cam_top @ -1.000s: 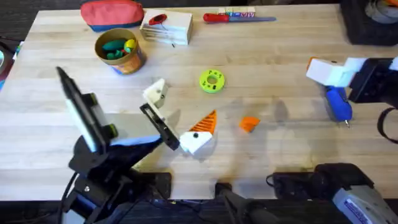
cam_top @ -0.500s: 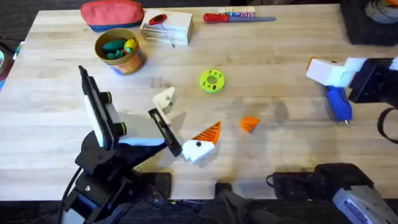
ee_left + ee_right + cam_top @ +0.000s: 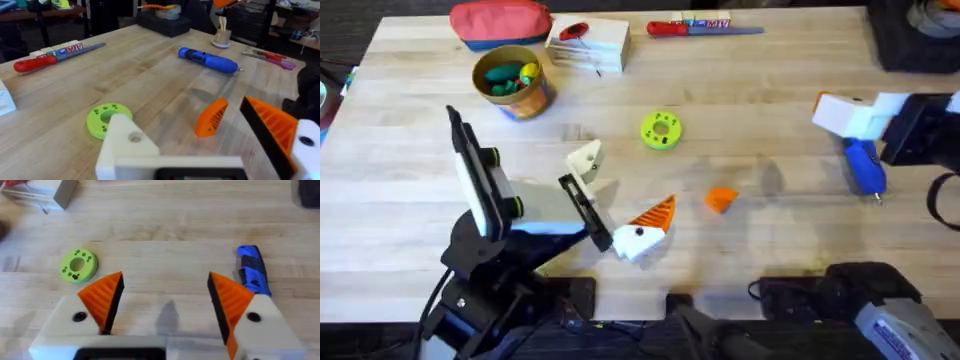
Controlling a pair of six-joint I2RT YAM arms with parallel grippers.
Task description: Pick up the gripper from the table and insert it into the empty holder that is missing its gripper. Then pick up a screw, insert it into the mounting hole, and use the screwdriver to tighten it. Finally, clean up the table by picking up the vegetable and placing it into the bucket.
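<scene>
Orange ribbed wedge (image 3: 721, 200) lying loose mid-table, just beside left gripper (image 3: 617, 195), jaws spread, one finger serving as bare holder (image 3: 583, 157). Right gripper (image 3: 165, 307) spread, empty, near blue screwdriver (image 3: 863, 166). Best approached low, pinching ribbed wedge squarely. Pale wood table (image 3: 770, 90); cluttered workshop benches behind.

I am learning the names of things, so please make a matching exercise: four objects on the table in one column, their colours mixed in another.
Things:
1. screwdriver
2. disc
3. loose ribbed wedge
4. pouch

Colours:
A. orange
B. red
C. blue
D. lime green

Pairs: 1-C, 2-D, 3-A, 4-B
</scene>
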